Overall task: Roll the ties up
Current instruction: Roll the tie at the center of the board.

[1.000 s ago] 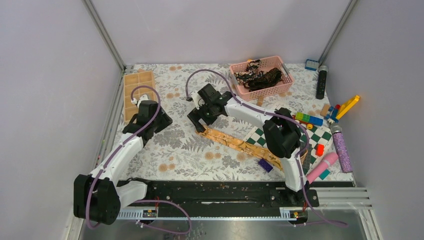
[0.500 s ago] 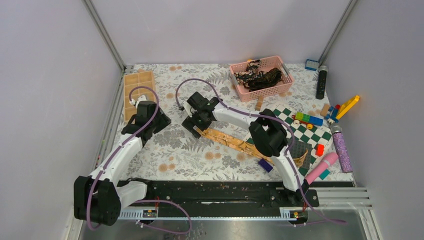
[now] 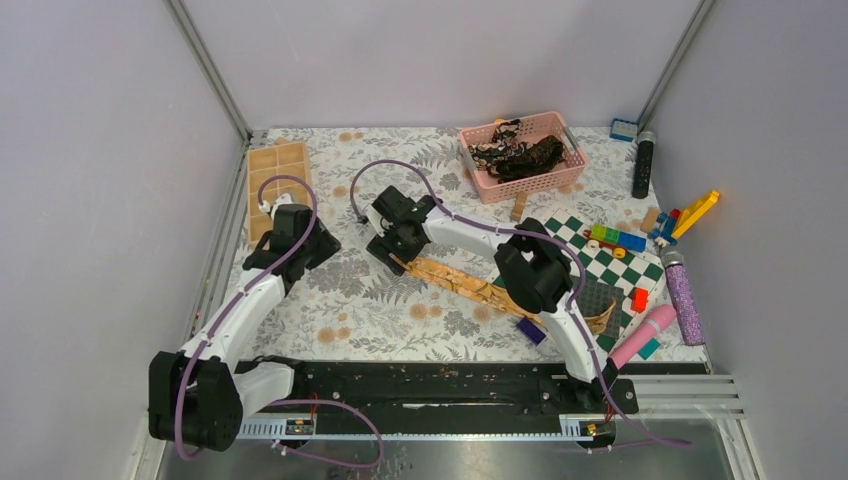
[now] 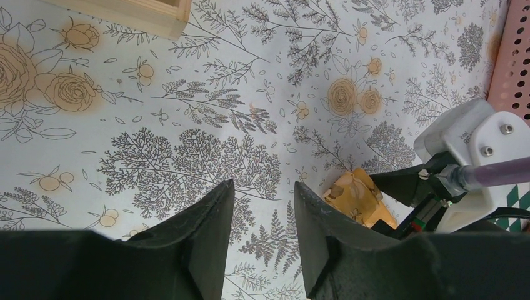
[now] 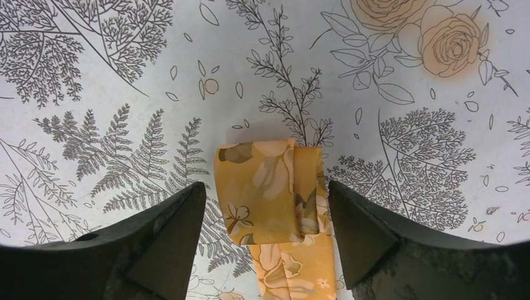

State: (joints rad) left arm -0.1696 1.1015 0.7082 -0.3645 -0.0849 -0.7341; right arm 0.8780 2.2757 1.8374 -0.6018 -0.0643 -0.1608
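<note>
Golden tie: lies flat on the floral table cover. From a folded end near the middle of the table it runs toward 4 o'clock and passes under your right arm beside the checkered board.
Folded end: in the right wrist view you see the tip doubled once over the strip. There may be a second turn beneath, but the view does not settle it.
Right gripper: fingers spread, one on each side of the fold. A strip of table cover shows between each finger and the cloth, and nothing is pinched.
Left gripper: sits at 9 o'clock of the right one, well apart from it. Its fingers are parted over bare cover and hold nothing, and the tie's fold lies at their 4 o'clock.
Dark ties: heaped together in the pink basket, at 1 o'clock on the table.
Wooden tray: against the left edge, at 11 o'clock of your left gripper.
</note>
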